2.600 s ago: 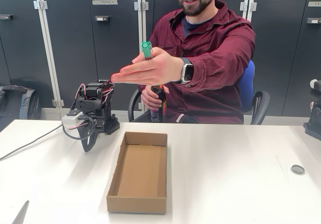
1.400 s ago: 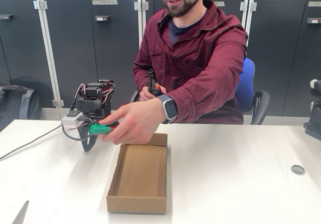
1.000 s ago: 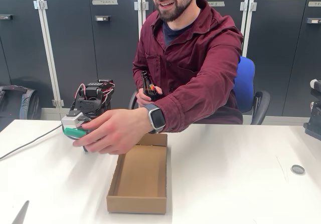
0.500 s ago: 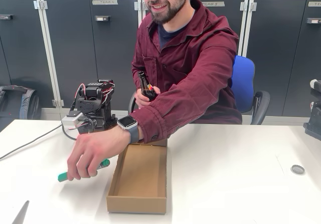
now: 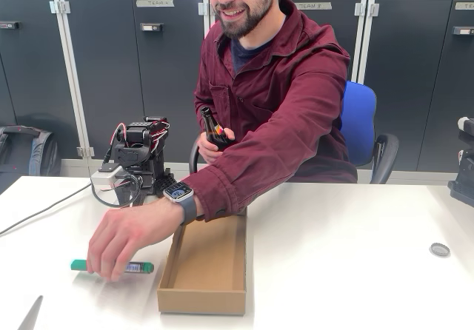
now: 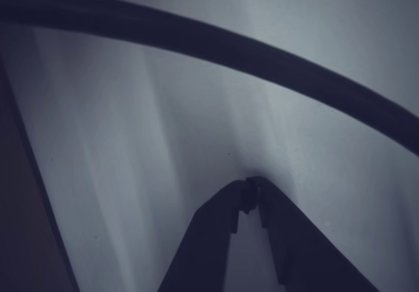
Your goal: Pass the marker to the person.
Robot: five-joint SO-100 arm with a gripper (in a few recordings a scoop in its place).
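Tool (image 6: 251, 188) tips meet at a point in the wrist view: pressed together, pinching nothing, hanging just above the pale table (image 6: 196, 109). In the fixed view your arm (image 5: 137, 163) sits folded at the far left of the table (image 5: 333, 256), tool end tucked low.

Marker (image 5: 111, 266) lies flat on the table, in front of the tool and nearer the camera, apart from it. Green cap points left in the fixed view; green end points toward the cardboard box (image 5: 206, 263) beside it. The person's hand (image 5: 122, 237) rests over the middle of the barrel, fingers touching or nearly touching it; exact contact cannot be told. His other hand holds a brown bottle (image 5: 213, 129) behind the table.

Step in hand, as judged: marker is being laid down for pickup; your grasp has not begun.

Next move calls for:
- wait until the hand is clear of the marker;
- spread the tool, unfold the arm forward over the barrel;
- line the jaws across the barrel, not along it;
- close mid-barrel, lift, then extend toward the person (image 5: 281, 93).

Risk: round barrel may roll if nudged.
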